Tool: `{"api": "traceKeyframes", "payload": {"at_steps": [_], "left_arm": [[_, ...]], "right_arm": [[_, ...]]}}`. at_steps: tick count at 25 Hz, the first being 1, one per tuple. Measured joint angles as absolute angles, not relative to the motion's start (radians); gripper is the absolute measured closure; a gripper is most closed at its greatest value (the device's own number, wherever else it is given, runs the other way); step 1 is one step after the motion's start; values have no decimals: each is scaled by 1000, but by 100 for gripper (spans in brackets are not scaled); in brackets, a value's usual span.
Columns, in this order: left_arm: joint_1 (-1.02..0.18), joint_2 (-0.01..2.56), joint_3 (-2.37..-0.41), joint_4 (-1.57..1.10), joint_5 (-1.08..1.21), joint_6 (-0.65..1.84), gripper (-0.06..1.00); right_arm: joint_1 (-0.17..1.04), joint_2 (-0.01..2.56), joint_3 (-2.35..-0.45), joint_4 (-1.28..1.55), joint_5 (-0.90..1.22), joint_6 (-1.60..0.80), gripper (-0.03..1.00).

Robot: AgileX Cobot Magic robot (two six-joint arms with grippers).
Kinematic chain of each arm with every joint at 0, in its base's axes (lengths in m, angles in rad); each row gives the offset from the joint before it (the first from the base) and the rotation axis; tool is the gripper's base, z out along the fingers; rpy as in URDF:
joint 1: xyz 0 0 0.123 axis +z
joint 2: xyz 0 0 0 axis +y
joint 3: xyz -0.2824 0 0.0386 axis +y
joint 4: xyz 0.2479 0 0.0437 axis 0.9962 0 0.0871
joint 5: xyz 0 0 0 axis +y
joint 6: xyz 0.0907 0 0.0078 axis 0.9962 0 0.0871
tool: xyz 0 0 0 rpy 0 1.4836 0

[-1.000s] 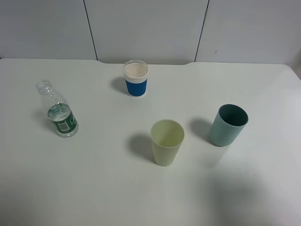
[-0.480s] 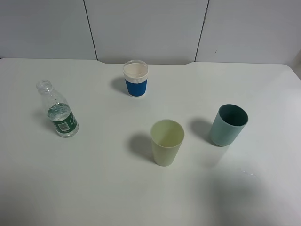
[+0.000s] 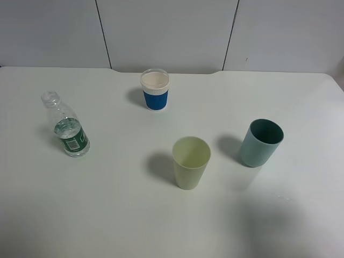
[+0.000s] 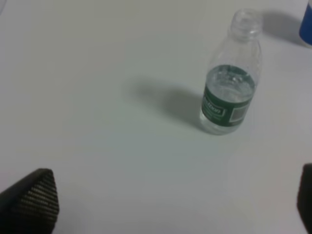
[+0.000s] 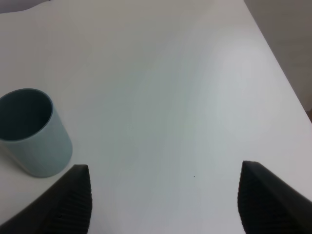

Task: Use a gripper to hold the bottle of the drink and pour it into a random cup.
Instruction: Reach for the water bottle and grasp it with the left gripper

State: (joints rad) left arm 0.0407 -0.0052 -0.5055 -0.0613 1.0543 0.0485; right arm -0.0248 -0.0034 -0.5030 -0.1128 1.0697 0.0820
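White table (image 3: 107, 209) holds bottle (image 3: 69, 130) and three cups (image 3: 191, 164).

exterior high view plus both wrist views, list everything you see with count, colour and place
bottle: one, clear with green label, partly filled, upright on the left of the table
pale yellow-green cup: one, upright near the table's middle, toward the front
teal cup: one, upright, to the right of the pale cup, apart from it
blue cup: one, blue with white rim, far side near the middle
table: one, white, under everything
wall panels: pale grey, behind the table
left end effector: one, black, open, empty, short of the bottle
right end effector: one, black, open, empty, near the teal cup
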Motion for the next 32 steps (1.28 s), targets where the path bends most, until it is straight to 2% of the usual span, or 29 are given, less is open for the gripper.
{"api": "traceKeyframes", "payload": {"at_steps": [6,15,21,32], "left_arm": [[41,2,-518,-61,1035,37,4],[41,182,-573,-61,962,36,4],[41,357,-575,-62,956,128,-4],[41,583,-575,-152,949,372,-5]], "right_arm": [[-25,-3,-503,-113,1070,82,33],[-25,-3,-503,-113,1070,82,33],[-25,-3,-503,-113,1070,82,33],[-25,-3,-503,-113,1070,82,33]]}}
